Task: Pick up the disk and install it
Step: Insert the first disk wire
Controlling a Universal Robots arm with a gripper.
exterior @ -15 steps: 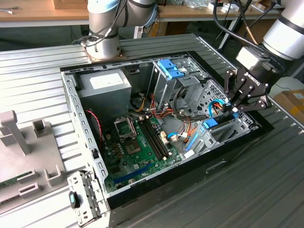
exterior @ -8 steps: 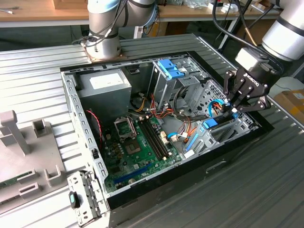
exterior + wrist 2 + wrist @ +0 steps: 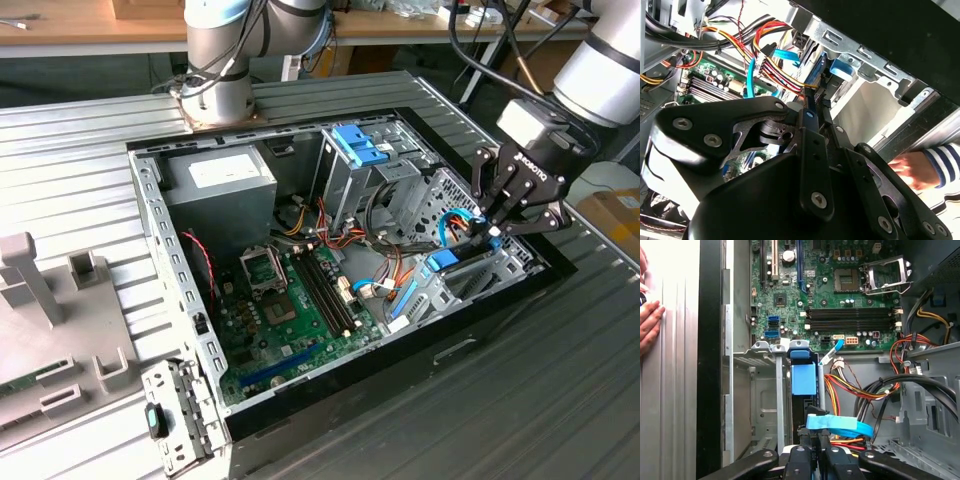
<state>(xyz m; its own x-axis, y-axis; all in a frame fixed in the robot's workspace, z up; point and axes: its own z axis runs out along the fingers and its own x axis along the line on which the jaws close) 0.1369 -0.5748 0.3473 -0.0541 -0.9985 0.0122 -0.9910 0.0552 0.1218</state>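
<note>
Sitting upright in the drive bay [image 3: 757,390], the disk [image 3: 803,380].

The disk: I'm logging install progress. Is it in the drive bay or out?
In. The disk stands on edge in the metal drive bay, its blue frame showing at the top, with the tool right at it.

The disk [image 3: 803,382], edge-on with its blue plastic frame showing, stands upright in a metal bay slot directly below the tool [image 3: 815,452].

Robotics lab or workshop, open computer case [image 3: 180,300] on ribbed metal table [image 3: 70,150], wooden workbench [image 3: 90,25] behind
</note>
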